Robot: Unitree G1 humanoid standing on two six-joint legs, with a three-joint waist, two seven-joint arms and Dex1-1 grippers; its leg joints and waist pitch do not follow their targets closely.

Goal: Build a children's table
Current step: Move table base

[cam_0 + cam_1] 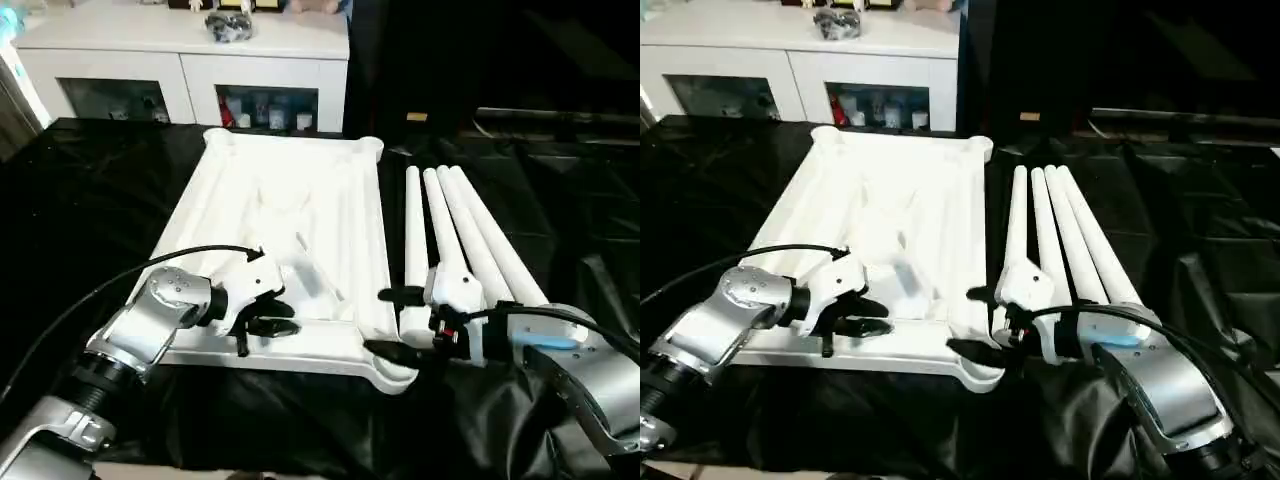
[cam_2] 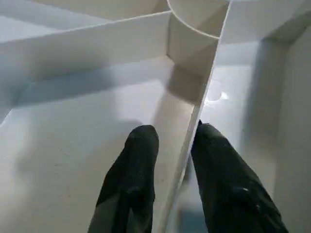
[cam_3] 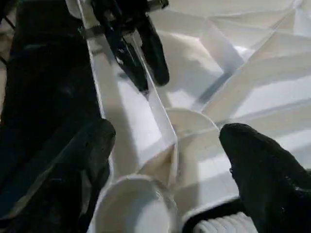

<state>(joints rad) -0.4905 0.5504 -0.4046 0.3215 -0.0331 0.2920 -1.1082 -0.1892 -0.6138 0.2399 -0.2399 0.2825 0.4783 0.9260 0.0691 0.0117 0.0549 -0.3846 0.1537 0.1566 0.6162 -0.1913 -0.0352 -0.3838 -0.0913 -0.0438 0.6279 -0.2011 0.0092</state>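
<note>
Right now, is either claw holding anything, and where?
The left claw straddles a thin rib inside the upturned tabletop, closing on it. The right claw is open around its near corner.

The white plastic rectangular tabletop [image 1: 300, 215] is laid underside up on the black-covered work surface [image 1: 80, 220]. Four long round white tube legs [image 1: 455, 235] are placed side by side just right of it. The white glass-door cabinet [image 1: 180, 60] is positioned behind.

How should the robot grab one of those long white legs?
Probably the outermost leg, around its round middle, coming straight down from above. The four lie flat, side by side and close together on the black cloth, so only its top and outer side are free for the fingers.
</note>
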